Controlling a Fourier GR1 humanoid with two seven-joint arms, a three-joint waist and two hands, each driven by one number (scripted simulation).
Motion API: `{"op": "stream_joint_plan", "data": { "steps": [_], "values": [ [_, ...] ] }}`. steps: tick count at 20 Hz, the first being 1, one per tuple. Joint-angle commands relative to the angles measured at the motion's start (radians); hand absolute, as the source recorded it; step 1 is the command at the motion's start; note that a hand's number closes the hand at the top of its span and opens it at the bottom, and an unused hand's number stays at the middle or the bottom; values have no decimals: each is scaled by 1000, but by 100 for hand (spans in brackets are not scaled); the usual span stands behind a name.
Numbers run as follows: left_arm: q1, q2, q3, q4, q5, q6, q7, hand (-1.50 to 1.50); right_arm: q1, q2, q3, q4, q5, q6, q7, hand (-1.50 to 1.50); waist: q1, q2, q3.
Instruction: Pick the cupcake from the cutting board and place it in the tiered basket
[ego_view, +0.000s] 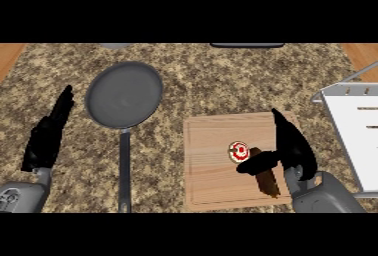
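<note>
right hand (294, 145) open beside cupcake (238, 151) mid cutting board (214, 185) | left hand (48, 137) open, resting | tiered basket (354, 135) at right edge

The table (221, 75) looks like speckled granite in brown and cream, with plain wood at its far corners. The board (214, 165) is pale wood with a fine grain and a matt face. The pan (124, 95) is dull grey metal, smooth, with a thin grey handle. The basket (354, 135) is light grey metal with a flat white floor. The cupcake (238, 151) has smooth white icing with red marks. Both hands (295, 145) (48, 135) are matt black, on grey forearms with a slight sheen.
</note>
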Motion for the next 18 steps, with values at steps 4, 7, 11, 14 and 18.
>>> {"op": "stream_joint_plan", "data": {
  "steps": [4, 7, 11, 14, 18],
  "values": [
    [2, -6, 26, 37, -14, 7, -30, 0, -6, 70, -22, -10, 84, 91, 239, -150, -12, 2, 1],
    [-12, -21, -2, 5, -35, 14, 2, 0, -7, 151, -24, 37, 123, 84, 239, -150, -10, 2, 1],
    [-24, -3, 22, 31, -14, -26, -4, 0, 5, 193, -47, 69, 145, 111, 239, -150, -10, 4, 1],
    [10, -79, -22, 19, -57, 39, -25, 0, 24, 212, -59, 63, 158, 124, 239, -150, -4, 4, 2],
    [-1, -39, 16, 14, -47, 9, -15, 0, 28, 280, -74, 78, 232, 133, 239, -150, -5, 4, 2]
  ]
}}
